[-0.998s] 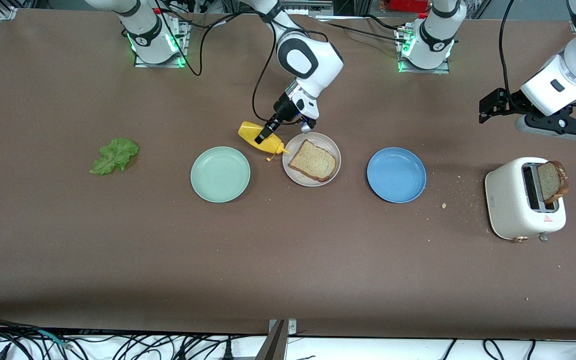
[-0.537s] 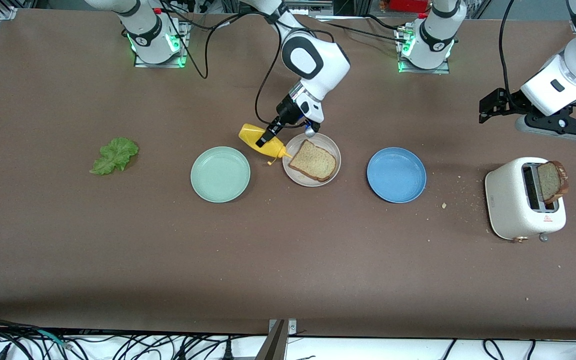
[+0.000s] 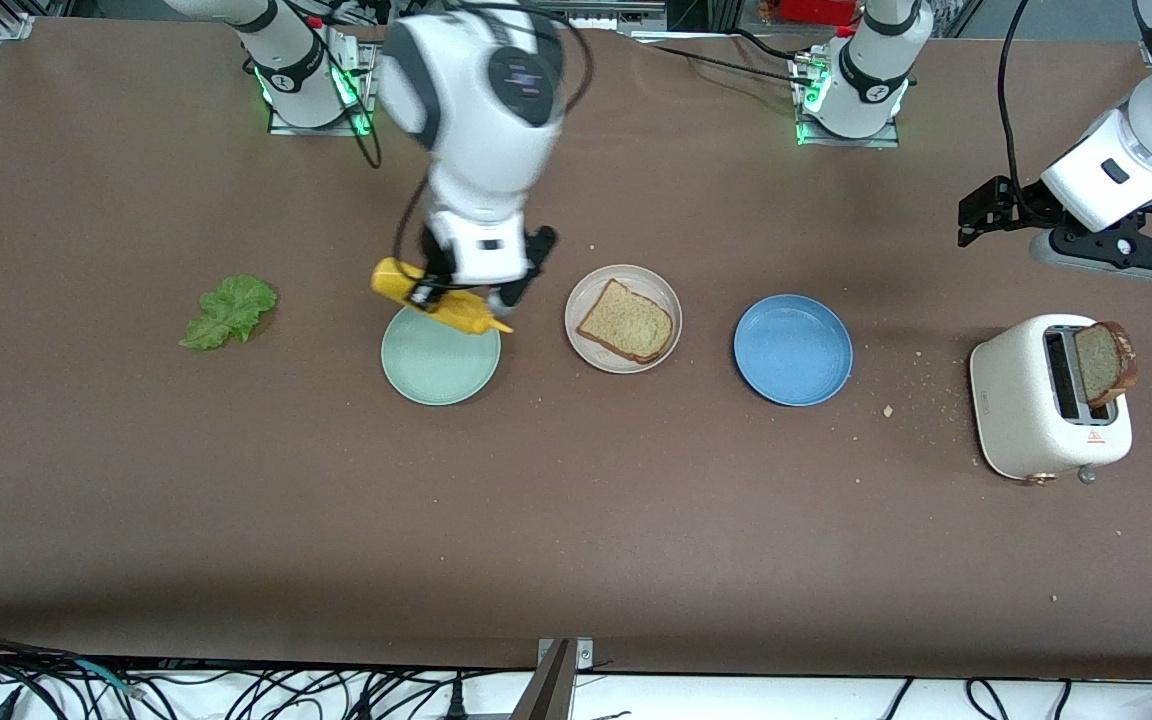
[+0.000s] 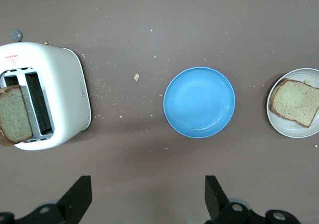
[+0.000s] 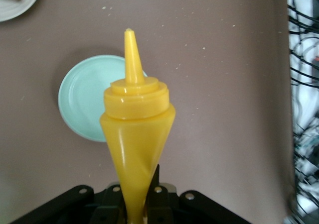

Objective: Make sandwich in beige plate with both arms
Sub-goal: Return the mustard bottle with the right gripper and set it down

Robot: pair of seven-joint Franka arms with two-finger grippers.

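Observation:
One brown bread slice [image 3: 626, 321] lies on the beige plate [image 3: 648, 280], mid-table; both also show in the left wrist view, the slice [image 4: 296, 102] on the plate [image 4: 285, 128]. A second slice [image 3: 1104, 362] stands in the white toaster [image 3: 1031, 405]. The lettuce leaf [image 3: 229, 311] lies on the table toward the right arm's end. My right gripper [image 3: 428, 293] is shut on a yellow mustard bottle [image 3: 436, 305] and holds it tilted over the rim of the mint green plate [image 3: 436, 365]. My left gripper [image 3: 981, 215] is open and empty, up over the table by the toaster.
A blue plate [image 3: 793, 350] sits between the beige plate and the toaster. Crumbs lie scattered on the table around the toaster. In the right wrist view the bottle [image 5: 137, 129] points over the mint green plate [image 5: 82, 104].
My right arm swung the mustard bottle away from the beige plate toward the right arm's end, and it now hangs over the mint green plate. The left arm has not moved.

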